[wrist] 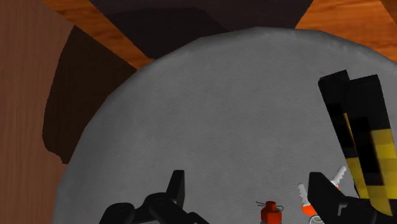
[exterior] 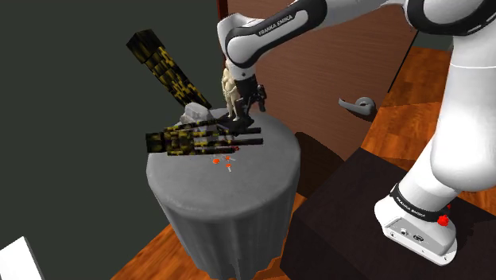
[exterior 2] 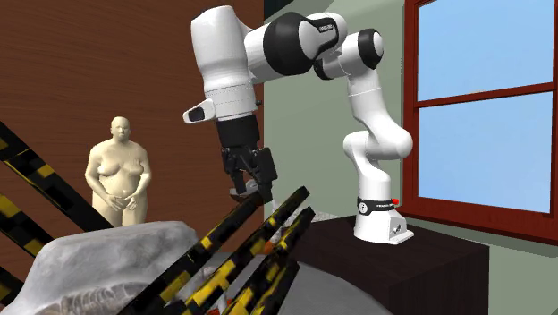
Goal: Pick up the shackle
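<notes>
Jaws are apart, w/ nothing in them. They hang over the round grey desk (exterior: 238,203), on the white arm (exterior: 274,28). The small red shackle (wrist: 271,212) lies on the desk, w/ a little white & orange bit (wrist: 305,200) just beside it. In the wrist view the shackle sits between the jaws, the bit partly behind the right one, not touched. Black & yellow bars (exterior: 203,141) lie near the shackle. A tan figure (exterior 2: 119,170) stands by a grey lump (exterior: 193,114).

Shackle (wrist: 271,212) on table (exterior: 258,195), just beside bars (exterior: 199,141), figurine (exterior: 230,94) behind them
</notes>
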`<state>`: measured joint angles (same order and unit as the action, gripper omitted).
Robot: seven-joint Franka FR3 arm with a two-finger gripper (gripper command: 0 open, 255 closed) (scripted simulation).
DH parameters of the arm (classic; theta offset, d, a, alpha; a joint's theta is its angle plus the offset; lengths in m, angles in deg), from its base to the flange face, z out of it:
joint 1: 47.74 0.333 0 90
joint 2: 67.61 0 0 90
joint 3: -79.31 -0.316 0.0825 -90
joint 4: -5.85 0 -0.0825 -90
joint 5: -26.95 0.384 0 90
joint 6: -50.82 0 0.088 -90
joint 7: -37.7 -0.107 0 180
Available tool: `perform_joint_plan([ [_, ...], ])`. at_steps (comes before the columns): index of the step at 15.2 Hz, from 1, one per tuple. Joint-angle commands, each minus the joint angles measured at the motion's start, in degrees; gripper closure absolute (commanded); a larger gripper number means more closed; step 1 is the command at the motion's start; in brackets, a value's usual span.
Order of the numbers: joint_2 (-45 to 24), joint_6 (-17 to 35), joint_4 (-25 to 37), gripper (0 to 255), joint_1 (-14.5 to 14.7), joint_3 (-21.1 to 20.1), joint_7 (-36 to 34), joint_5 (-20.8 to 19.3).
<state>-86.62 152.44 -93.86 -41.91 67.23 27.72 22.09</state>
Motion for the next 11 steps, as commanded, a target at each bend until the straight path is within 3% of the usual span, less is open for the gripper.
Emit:
perform_joint_plan([
  [1,-4.91,-0.58,5.27,0,0.71,-0.01,-0.38,-0.61],
  [5,-15.12,-3.15,17.63,0,2.82,0.01,-1.2,-1.61],
  [10,-29.34,-9.1,37.5,0,6.06,0.39,-1.39,-2.61],
  [11,-29.57,-8.49,37.13,0,6.05,0.43,-1.41,-2.64],
])
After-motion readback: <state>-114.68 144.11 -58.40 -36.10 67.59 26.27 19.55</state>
